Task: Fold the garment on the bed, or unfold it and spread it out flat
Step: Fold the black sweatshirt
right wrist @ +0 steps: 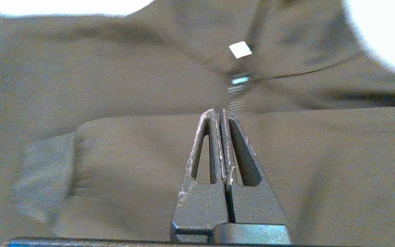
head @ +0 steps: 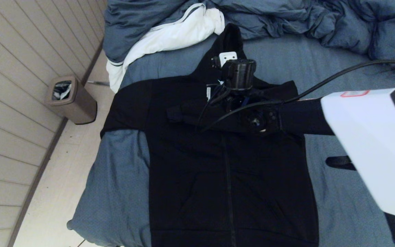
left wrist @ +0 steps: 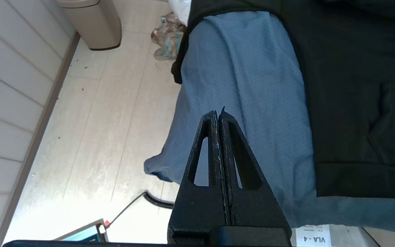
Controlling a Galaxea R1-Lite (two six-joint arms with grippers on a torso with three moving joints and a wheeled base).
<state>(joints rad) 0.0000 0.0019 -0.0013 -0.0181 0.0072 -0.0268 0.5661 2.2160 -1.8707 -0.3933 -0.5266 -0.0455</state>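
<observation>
Right now your right claw (right wrist: 218,115) is clenched on nothing, its two fingers pressed together with no cloth between them, and it hangs over the upper chest of the garment (head: 225,164). In the head view the right arm reaches in from the right, across the shoulders of the hoodie. The garment lies front up on the bed (head: 122,178), zipper facing you, its long axis running from the hood at the far end to the ribbed hem at the near edge of the mattress. One sleeve is folded across the chest, and its ribbed cuff (right wrist: 43,175) lies short of the fingertips and off to one side in the right wrist view; I judge that cuff or the fold's edge to be what the coming move turns on. The right arm is plainly the nearer one. Your left claw (left wrist: 218,115) is also clenched empty, parked off the near left corner of the bed, with bare sheet and floor under it and the garment's hem corner beside it.

Mind what you cannot see. The arm and its cables cover the collar and much of the folded sleeve in the head view. Black on black hides seams and pocket edges. The hem runs out of the picture at the bottom, but the other sleeve is plain to see, stretched out to the left over the bed's edge.
</observation>
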